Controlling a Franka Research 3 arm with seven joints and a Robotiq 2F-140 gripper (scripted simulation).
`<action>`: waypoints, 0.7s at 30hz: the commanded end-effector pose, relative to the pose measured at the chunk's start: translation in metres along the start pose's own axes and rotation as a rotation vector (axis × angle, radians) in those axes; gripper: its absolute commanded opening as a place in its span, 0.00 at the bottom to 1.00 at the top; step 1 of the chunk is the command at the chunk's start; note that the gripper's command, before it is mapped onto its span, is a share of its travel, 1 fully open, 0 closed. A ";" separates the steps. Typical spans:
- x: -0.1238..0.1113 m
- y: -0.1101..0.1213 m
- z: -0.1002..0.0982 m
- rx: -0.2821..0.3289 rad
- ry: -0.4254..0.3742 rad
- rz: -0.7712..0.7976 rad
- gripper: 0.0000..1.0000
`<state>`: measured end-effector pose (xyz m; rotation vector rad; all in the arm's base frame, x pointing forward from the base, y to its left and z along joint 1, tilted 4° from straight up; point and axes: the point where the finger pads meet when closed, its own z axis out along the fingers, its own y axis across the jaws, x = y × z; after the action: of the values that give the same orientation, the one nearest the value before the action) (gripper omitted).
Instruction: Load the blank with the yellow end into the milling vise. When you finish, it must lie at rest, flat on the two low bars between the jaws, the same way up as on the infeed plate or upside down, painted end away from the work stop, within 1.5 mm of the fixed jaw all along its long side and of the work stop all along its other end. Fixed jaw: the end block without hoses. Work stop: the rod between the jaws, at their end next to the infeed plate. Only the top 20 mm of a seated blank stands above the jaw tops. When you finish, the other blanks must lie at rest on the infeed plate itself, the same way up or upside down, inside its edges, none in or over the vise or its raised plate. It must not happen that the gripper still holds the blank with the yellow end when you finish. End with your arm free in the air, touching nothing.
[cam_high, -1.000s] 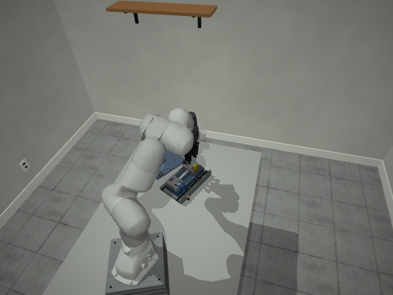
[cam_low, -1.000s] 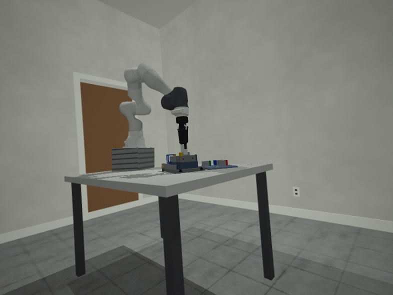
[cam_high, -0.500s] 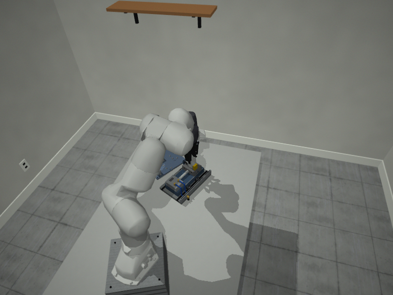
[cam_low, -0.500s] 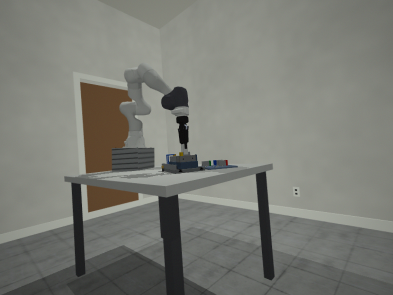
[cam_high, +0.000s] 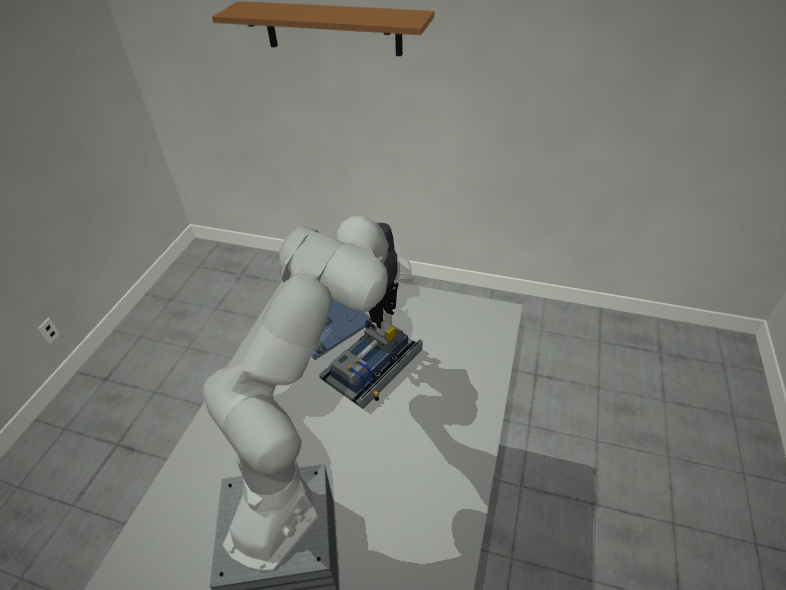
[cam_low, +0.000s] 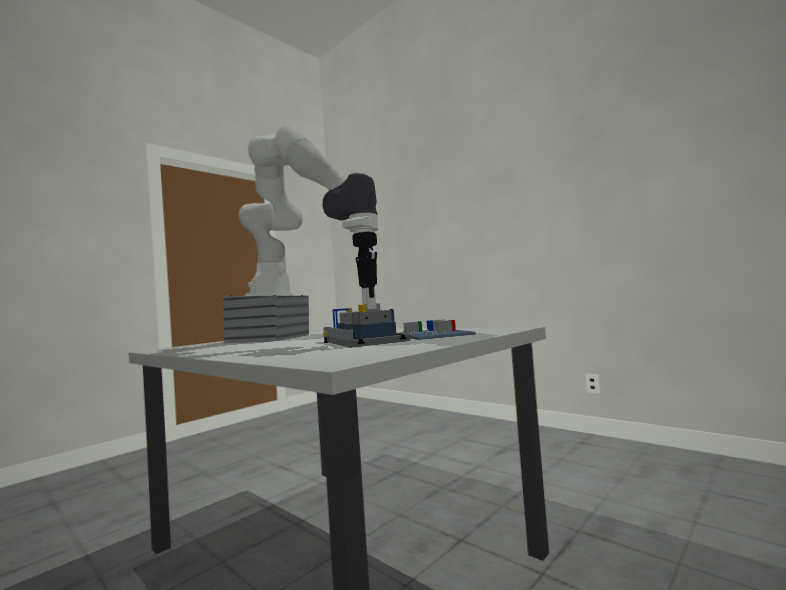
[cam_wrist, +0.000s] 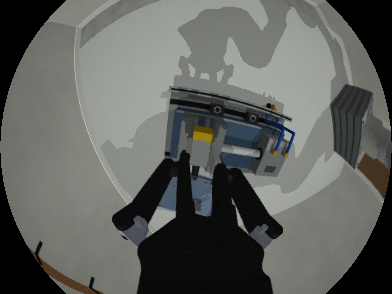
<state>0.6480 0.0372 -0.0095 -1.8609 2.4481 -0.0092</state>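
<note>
Yellow-ended blank (cam_wrist: 202, 146) pinched in pincer (cam_wrist: 198, 166) over vise (cam_high: 368, 362); lower level, yellow end away from stop, press toward fixed jaw.

No text, label, brand, number or sign can be read in any view (the vise (cam_high: 368, 365), the blanks on the infeed plate (cam_low: 438, 333) and the arm's pedestal (cam_low: 266, 316) all show plain surfaces, too small for any marking).
</note>
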 end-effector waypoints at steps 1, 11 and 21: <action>-0.001 -0.001 -0.001 0.000 0.000 0.003 0.00; -0.004 -0.002 0.000 0.000 0.000 0.003 0.00; -0.005 -0.002 0.000 0.001 0.000 0.000 0.00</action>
<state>0.6503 0.0404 -0.0093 -1.8622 2.4462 -0.0097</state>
